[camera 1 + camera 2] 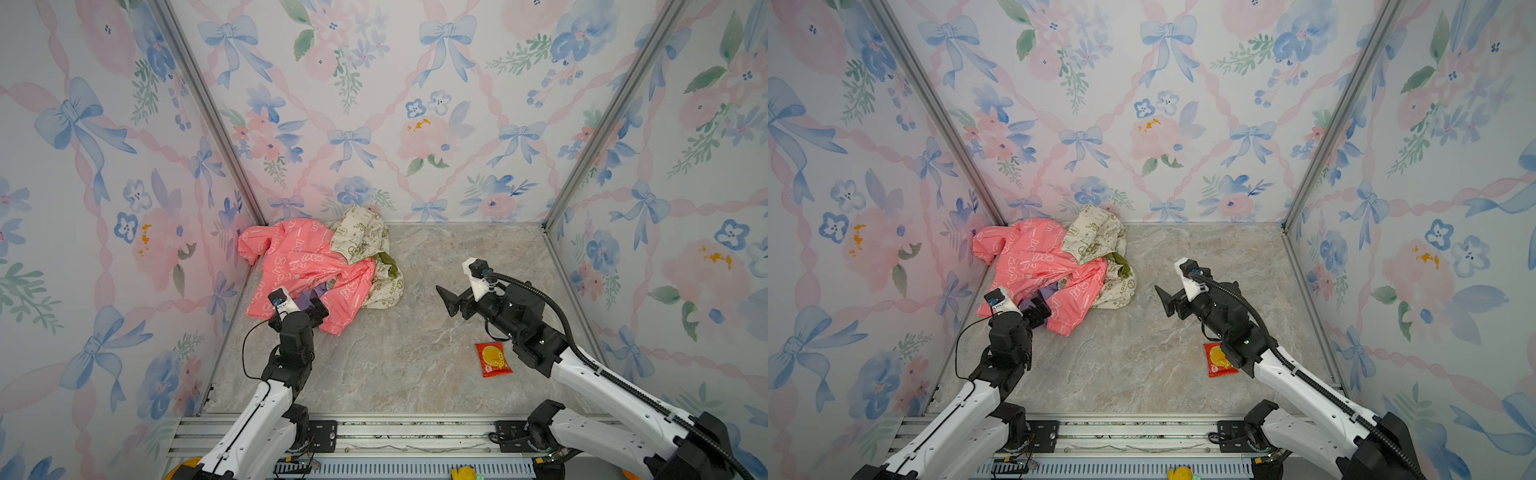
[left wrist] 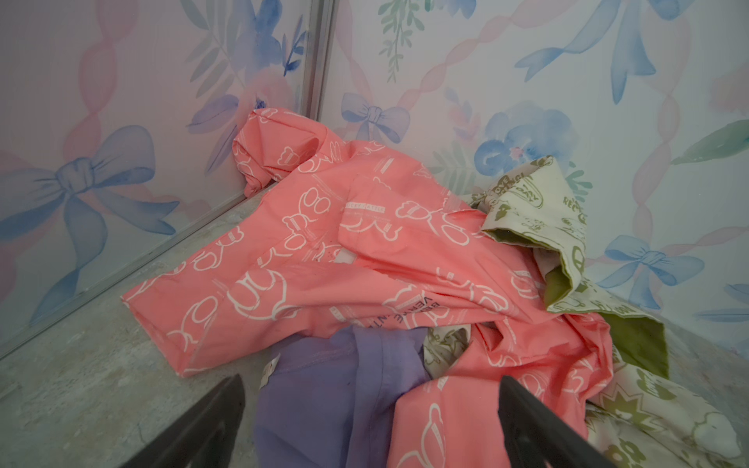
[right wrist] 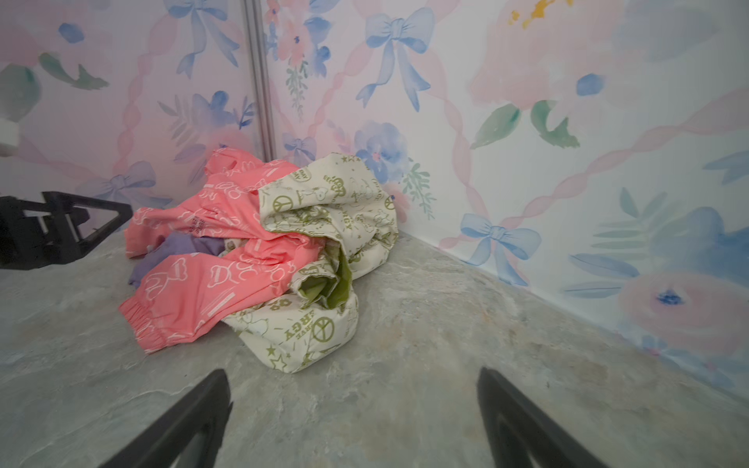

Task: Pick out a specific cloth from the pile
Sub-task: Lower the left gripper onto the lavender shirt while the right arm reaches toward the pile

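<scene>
L pincer (image 2: pixel 371 380) & R pincer (image 3: pixel 352 375): jaws wide apart, both extended fwd.

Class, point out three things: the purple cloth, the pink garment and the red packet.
purple cloth (image 2: pixel 332 397): left wrist view, on its bare middle.
pink garment (image 1: pixel 291 253): in a top view, on its printed middle.
red packet (image 1: pixel 493 356): in a top view, on its yellow circle.

Cloth (image 1: pixel 309 294) under pile (image 1: pixel 305 257) (far-left corner).

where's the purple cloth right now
In both top views the purple cloth sits left of centre, peeking out from under the pink garment at the pile's near edge, right in front of the open left end effector.
</scene>
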Controlling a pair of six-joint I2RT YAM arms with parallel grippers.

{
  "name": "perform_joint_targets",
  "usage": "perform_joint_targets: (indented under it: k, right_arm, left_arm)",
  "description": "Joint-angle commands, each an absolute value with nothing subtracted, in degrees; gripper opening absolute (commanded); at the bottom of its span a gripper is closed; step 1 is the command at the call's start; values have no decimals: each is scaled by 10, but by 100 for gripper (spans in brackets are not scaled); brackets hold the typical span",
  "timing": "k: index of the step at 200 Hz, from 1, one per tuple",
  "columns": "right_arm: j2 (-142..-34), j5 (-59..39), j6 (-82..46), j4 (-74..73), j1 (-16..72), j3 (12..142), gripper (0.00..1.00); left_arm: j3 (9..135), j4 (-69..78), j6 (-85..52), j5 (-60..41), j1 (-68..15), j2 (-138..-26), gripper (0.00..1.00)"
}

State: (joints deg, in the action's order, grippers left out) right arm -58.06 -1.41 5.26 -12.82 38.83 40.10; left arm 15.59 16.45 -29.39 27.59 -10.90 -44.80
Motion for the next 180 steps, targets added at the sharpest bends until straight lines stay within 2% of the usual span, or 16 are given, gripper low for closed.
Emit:
perform_joint_targets:
  k: [1, 48, 121, 180]
  right_arm:
    - [-603, -44, 80, -103, 433, 429, 97]
    - [-645, -64, 88, -143, 489, 412, 97]
    - [-657, -62, 87, -224, 497, 355, 97]
    - [-658, -56, 85, -229, 497, 351, 97]
  left_arm:
    - [152, 134, -346, 229, -80, -456, 98]
    - [133, 192, -398, 149, -27, -484, 91]
    - [166, 232, -435, 68, 13, -593, 74]
    - [173, 268, -470, 62, 17, -659, 58]
